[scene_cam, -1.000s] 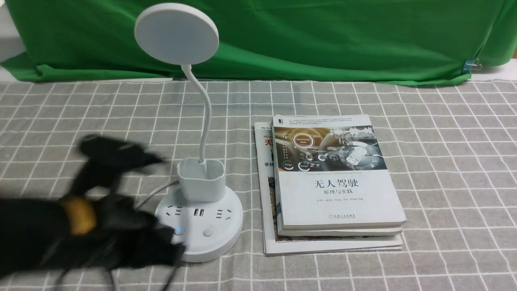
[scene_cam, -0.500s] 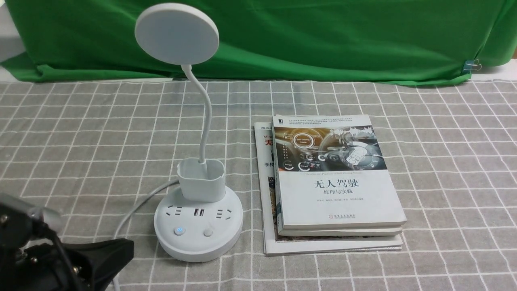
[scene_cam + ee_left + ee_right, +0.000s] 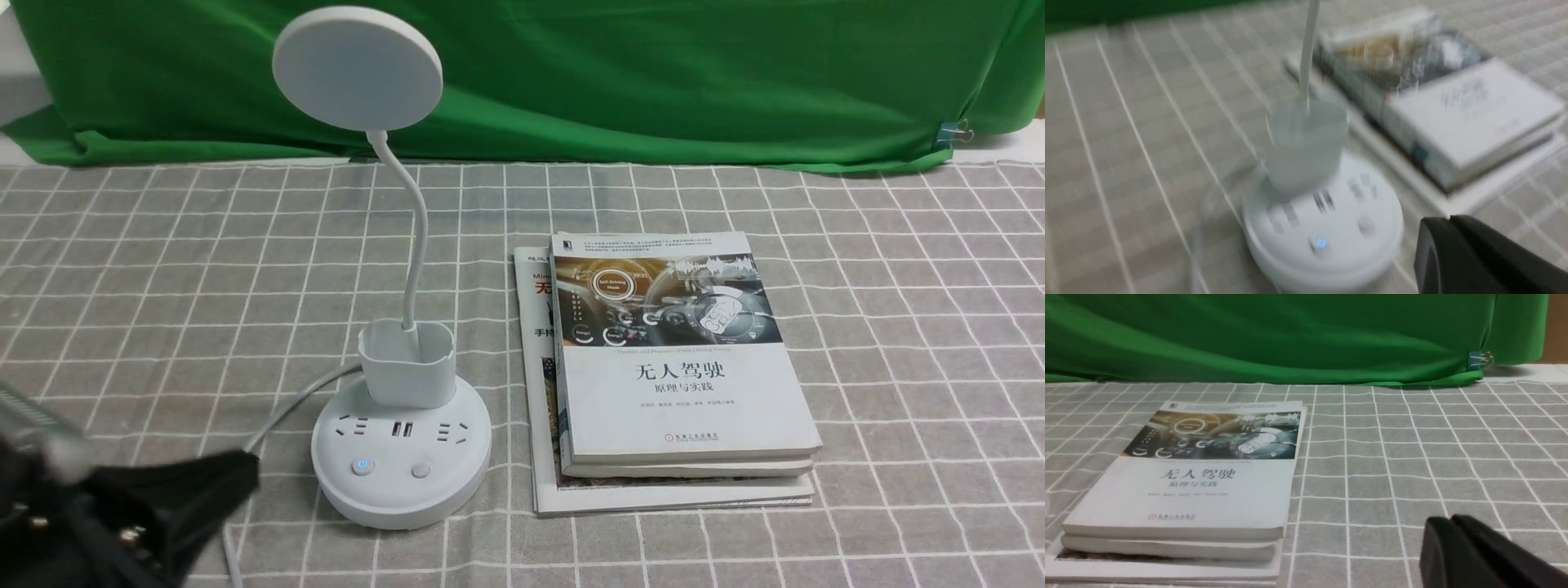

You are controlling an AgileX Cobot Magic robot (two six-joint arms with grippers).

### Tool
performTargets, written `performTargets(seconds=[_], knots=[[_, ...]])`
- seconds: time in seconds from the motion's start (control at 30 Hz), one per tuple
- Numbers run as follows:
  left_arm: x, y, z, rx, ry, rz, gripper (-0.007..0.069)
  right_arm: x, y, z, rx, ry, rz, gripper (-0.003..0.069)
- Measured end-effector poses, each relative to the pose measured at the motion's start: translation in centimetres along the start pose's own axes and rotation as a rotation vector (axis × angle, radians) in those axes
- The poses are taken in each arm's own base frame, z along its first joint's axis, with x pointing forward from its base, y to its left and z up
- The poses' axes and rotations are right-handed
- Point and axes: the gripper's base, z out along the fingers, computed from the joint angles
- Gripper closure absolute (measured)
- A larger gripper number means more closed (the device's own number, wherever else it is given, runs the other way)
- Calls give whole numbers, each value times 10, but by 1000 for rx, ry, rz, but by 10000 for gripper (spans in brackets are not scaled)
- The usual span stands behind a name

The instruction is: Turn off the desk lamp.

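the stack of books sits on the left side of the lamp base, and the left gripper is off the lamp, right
Not quite. In the front view the stack of books lies to the right of the desk lamp base, not the left. The rest holds: the left gripper is off the lamp.

Open surface (image 3: 163, 269) left of lamp (image 3: 402, 457) and right of books (image 3: 678, 384). Books just beside lamp base, narrow gap between. Cord (image 3: 282, 412) trailing off base's left, toward left gripper (image 3: 237, 478). Head and neck overhanging behind the base.
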Motion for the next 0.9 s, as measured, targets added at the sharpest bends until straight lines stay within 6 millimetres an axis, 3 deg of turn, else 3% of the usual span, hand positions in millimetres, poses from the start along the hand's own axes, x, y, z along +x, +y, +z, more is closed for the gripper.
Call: performTargets(seconds=[0.17,0.33,0.63,0.9], knots=[[-4,14,-27,-166,-178,38,624,0,0,0,0,0,0,622],[17,23,-43,-361,-281,43,624,0,0,0,0,0,0,622],[64,23,-43,-451,-262,6,624,0,0,0,0,0,0,622],[79,21,-39,-411,-134,-62,624,0,0,0,0,0,0,622]])
